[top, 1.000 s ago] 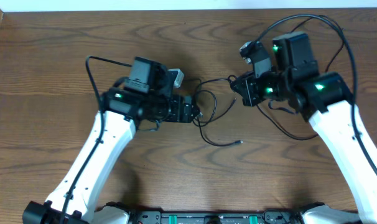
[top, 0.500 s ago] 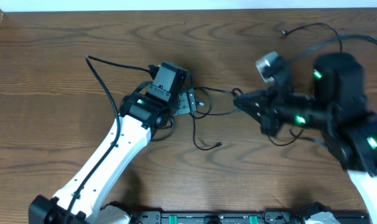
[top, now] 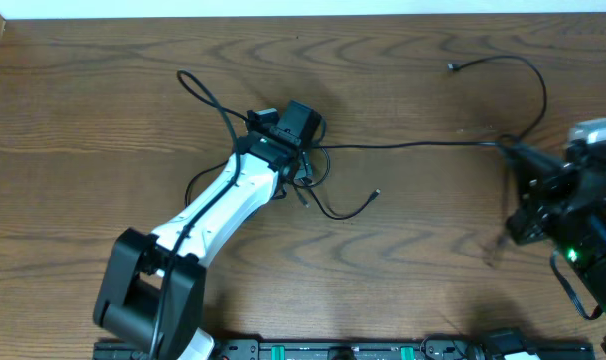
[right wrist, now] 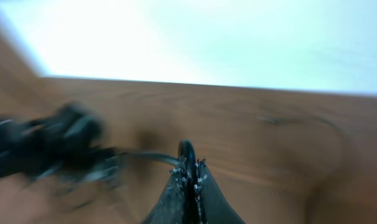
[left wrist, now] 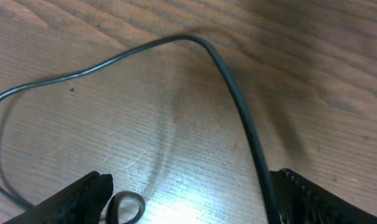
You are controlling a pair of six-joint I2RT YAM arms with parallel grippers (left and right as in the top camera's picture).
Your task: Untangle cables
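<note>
The cables (top: 318, 170) lie as a small black bundle at the table's centre. One black cable (top: 413, 145) runs taut from the bundle to my right gripper (top: 507, 150), which is shut on it; the right wrist view shows the closed fingers (right wrist: 190, 167) pinching the cable (right wrist: 152, 157), blurred by motion. My left gripper (top: 305, 160) hovers over the bundle. In the left wrist view its jaws (left wrist: 188, 190) are open, with a black cable (left wrist: 241, 112) running just inside the right finger and a small dark loop (left wrist: 127, 208) by the left finger.
A loose plug end (top: 376, 193) lies right of the bundle. Another black cable (top: 535, 85) arcs across the back right to a plug (top: 453, 67). A cable loop (top: 195, 85) lies back left of the left arm. The pale wall (right wrist: 207, 37) borders the far edge.
My right arm has swung far to the right with its cable, drawing it straight. My left arm has shifted toward the back over the bundle, and the bundle has shrunk.
</note>
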